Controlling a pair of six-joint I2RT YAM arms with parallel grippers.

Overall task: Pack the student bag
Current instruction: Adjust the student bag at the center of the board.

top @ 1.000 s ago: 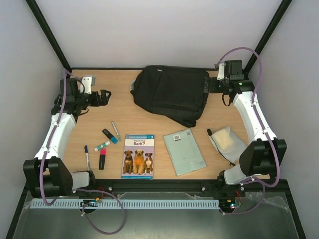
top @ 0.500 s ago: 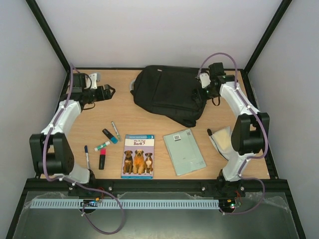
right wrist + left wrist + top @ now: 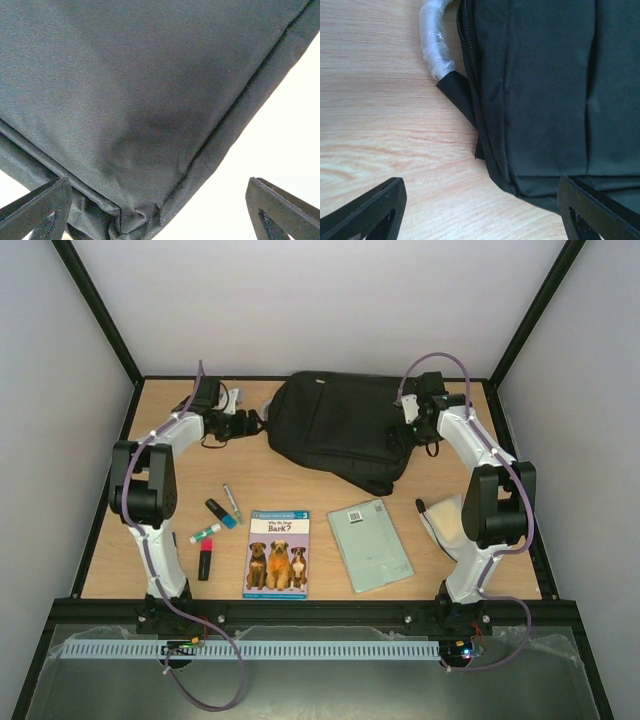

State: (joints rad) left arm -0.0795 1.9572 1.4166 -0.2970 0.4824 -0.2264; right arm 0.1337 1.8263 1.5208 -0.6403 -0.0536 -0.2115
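The student bag [image 3: 345, 430] is laid flat at the 12 o'clock end of the table [image 3: 300, 485]. The left gripper [image 3: 480, 200] is held wide open and empty at the bag's 9 o'clock side. The right gripper [image 3: 157, 197] is spread wide at its 3 o'clock side, and nothing is clamped in it.

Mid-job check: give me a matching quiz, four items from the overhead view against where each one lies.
Items:
1. student bag
2. dog book
3. pale green booklet
4. red highlighter

Places:
A. leftmost of the four
B. far end, at the top of the view
C. near side, rightmost of the four
D. near side, between the highlighter and the booklet

Pairs: 1-B, 2-D, 3-C, 4-A
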